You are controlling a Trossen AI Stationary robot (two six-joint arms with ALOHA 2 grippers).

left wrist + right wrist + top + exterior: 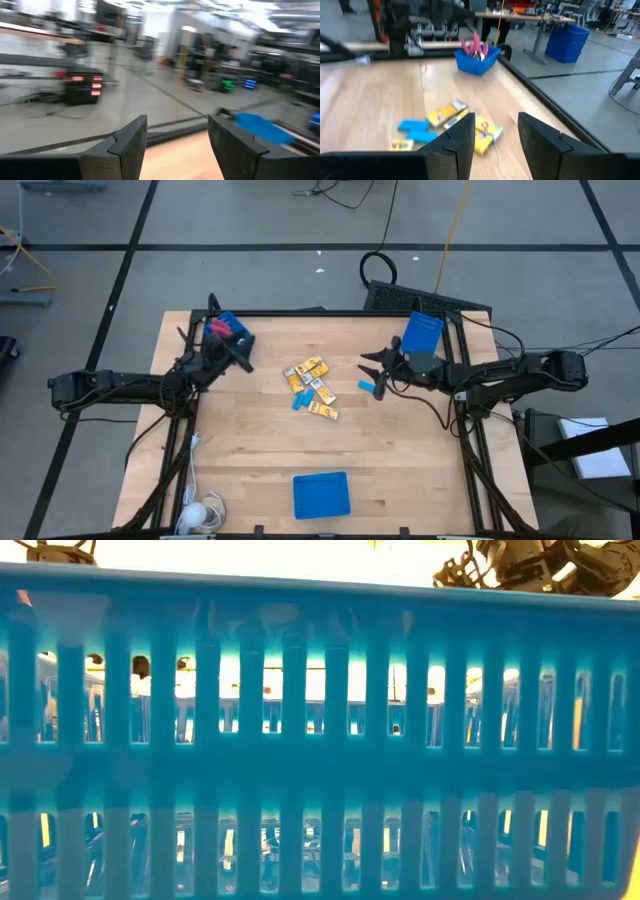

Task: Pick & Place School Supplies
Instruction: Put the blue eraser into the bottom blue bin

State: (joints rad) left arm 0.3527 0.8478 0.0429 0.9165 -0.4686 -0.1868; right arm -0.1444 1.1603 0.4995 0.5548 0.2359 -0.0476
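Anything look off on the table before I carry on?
Only one thing: a light-blue piece lies alone by the right gripper, apart from the pile of yellow packs mid-table. Nothing looks spilled or damaged.

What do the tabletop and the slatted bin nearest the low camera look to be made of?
Tabletop: pale wood, matte, with visible grain and plank seams. Slatted bin: likely molded plastic, light blue and slightly glossy; light glows through its uniform slats.
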